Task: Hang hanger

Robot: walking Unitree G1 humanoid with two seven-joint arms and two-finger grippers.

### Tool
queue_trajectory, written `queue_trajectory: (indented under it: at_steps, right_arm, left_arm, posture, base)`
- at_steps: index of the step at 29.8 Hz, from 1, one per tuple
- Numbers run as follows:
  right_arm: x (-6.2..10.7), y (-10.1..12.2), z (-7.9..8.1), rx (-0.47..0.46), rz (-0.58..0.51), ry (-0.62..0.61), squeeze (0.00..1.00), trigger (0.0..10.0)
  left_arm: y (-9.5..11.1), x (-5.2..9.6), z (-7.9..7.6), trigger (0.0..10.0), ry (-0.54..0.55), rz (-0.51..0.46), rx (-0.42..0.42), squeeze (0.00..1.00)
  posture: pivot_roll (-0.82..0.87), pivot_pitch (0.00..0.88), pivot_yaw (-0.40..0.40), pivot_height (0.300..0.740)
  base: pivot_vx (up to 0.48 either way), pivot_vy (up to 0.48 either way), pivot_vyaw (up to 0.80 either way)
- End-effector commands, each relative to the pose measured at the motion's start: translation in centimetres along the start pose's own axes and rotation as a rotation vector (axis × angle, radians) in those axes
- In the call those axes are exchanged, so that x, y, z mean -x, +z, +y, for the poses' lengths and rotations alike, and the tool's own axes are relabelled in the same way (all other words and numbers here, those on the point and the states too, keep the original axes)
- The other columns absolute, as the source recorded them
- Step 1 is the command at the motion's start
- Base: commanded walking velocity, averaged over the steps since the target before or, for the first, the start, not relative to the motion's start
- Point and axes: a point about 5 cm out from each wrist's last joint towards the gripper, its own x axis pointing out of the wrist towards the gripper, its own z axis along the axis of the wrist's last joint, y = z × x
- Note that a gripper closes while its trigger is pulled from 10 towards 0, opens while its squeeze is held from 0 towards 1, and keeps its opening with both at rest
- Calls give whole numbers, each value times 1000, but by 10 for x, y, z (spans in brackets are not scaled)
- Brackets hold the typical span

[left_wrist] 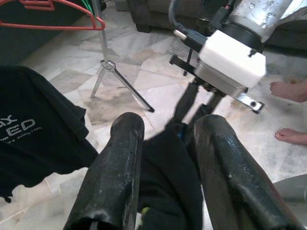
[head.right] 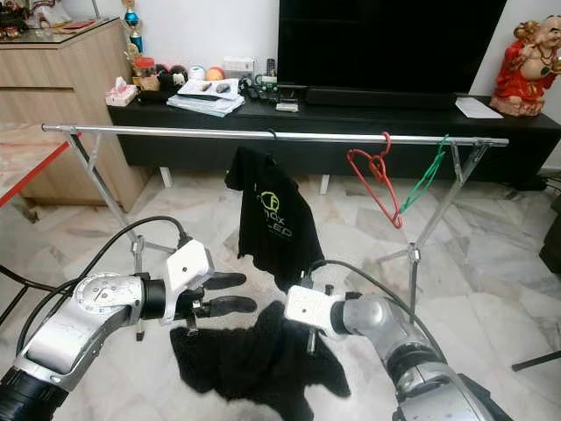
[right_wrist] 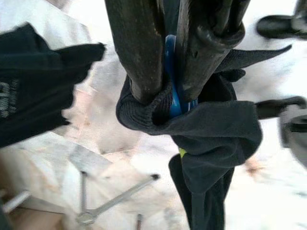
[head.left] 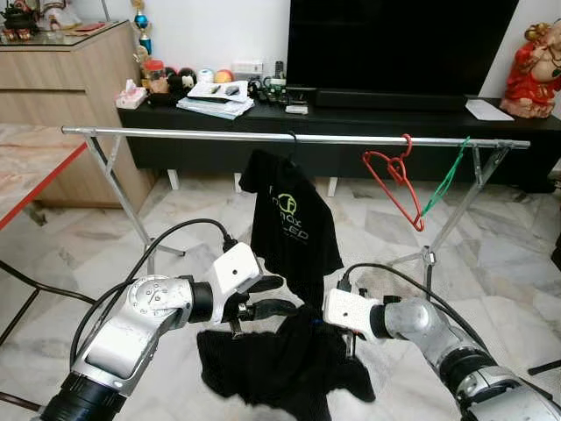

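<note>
TV (head.left: 399, 44): standing dark on the long black cabinet (head.left: 368, 123) at the back wall.
Rack (head.left: 289, 138): stretching its silver rail across the room on crossed legs, over the marble floor (head.left: 491, 263).
Hung shirt (head.left: 294, 224): hanging from the rail near its middle, black with a pale logo.
Held shirt (head.left: 280, 364): drooping dark and crumpled between the two arms, below and in front of the hung shirt.
Left pincer (head.left: 270, 296): reaching in from the left at the held shirt's upper edge; its two black fingers (left_wrist: 120, 172) are standing apart, with the cloth lying beyond the empty gap, and not closing on it.
Right pincer (right_wrist: 165, 86): pointing down into the top of the held shirt; its fingers are clenching a blue hanger (right_wrist: 171, 86) together with the cloth bunched around it.
Blue hanger: sitting between the right pincer's fingers, a short blue stretch showing, the rest wrapped in the shirt; it is well below the rail and not touching it.
Red hanger (head.left: 394, 180): hooking on the rail toward its right end, tilting.
Green hanger (head.left: 445, 180): hanging just beside the red one, nearer the rack's right legs.
Bare feet (left_wrist: 288, 91): a person standing on the floor beyond the right arm, in the left wrist view.
</note>
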Motion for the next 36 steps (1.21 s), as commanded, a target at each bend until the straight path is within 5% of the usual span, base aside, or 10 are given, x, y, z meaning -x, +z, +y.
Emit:
queue_trajectory:
  at_steps: [1,10,22,36]
  right_arm:
    - [5,8,-6,21,-55,5,0,0]
    - [14,20,-15,90,-95,79,0,0]
    - [29,72,-45,266,-221,103,0,0]
    - [28,97,-46,342,-292,145,0,0]
  left_arm:
    - [-1,5,5,10000,25,-2,0,0]
    - [-22,15,3,10000,-3,123,16,0]
    - [-45,19,-6,10000,-89,238,44,0]
    - [-67,18,-1,10000,-50,366,7,0]
  posture:
    - [90,0,-37,740]
    - [92,0,-36,740]
    - [79,0,-30,740]
    - [76,0,-31,740]
  base:
    - [0,0,0]
    - [0,0,0]
    - [0,0,0]
    - [0,0,0]
